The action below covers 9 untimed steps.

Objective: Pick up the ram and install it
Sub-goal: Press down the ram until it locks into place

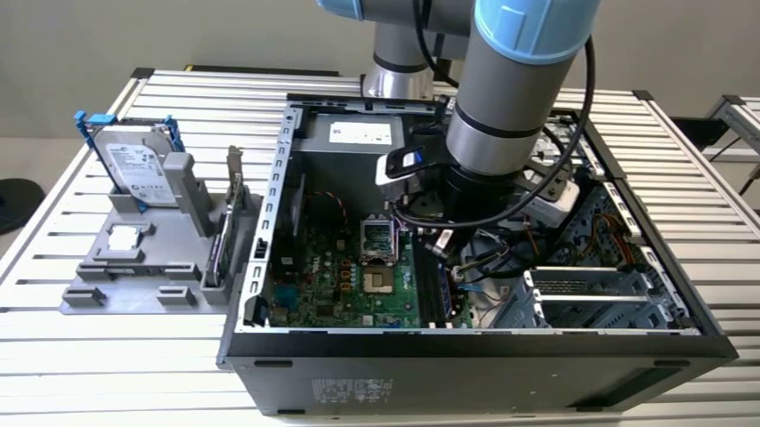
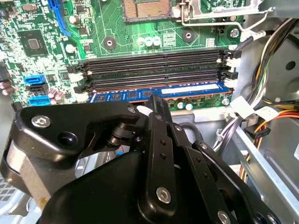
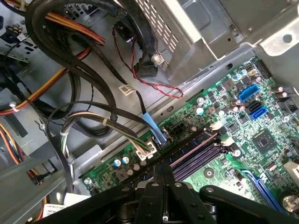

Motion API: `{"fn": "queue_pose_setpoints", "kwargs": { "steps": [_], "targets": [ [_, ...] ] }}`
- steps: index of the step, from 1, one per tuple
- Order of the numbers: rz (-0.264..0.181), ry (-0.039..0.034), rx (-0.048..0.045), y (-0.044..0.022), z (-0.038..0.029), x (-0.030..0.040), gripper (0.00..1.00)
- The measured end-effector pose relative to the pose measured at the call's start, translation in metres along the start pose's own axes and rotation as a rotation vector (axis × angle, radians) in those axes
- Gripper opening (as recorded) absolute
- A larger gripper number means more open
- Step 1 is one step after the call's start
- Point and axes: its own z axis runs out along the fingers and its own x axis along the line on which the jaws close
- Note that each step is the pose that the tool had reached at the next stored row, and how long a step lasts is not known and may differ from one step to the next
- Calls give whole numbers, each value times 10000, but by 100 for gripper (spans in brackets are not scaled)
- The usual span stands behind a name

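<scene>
Now, arm (image 1: 511, 107) reaching down into the open computer case (image 1: 255, 267).

1. Tool (image 2: 150, 106) at the memory slots (image 2: 154, 65); fingers drawn together, tips at the top edge of the ram (image 2: 196, 88). Cannot tell whether the board is pinched between them or only pressed from above.
2. Ram standing on edge in the slot nearest the motherboard (image 2: 46, 37) rim, blue with a pale sticker, running the slot's full length. Other slots beside it bare.
3. Judged as the seating step. To do it well: push straight down along the slot, no sideways lean, load near the stick's middle so both ends drop evenly.
4. White end latches (image 2: 228, 63) worth checking at both ends; seating not proven until they close on the stick. Cannot tell from here if they have.
5. Risk: cable bundle (image 2: 275, 107) lying just beside the slot's end, with more cables (image 3: 84, 121) in the first wrist view near the tool (image 3: 164, 186). Snagging possible on any sideways move.
6. Surface: ribbed metal table (image 1: 119, 356), case lying on its side with the open face up.
7. To the exterior view's left of the case, a grey holder (image 1: 131, 267) carrying a hard drive (image 1: 131, 160) in a blue frame, well apart from the work.
8. Room: plain pale wall behind; a 2nd slatted table (image 1: 739, 116) at the exterior view's right.
</scene>
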Motion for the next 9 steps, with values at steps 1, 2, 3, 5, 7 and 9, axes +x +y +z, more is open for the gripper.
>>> {"fn": "queue_pose_setpoints", "kwargs": {
  "steps": [1, 2, 3, 5, 7, 9],
  "targets": [
    [-38, 1, 0, 0, 1, 0, 0],
    [-75, 2, 0, 0, 1, 0, 0],
    [-110, 1, -1, 0, 1, 0, 0],
    [-175, 1, -2, 0, 2, -1, 0],
    [-238, 4, -2, 0, 5, 0, 0],
    [-299, 4, -2, -1, 5, -1, 0]
  ]
}}
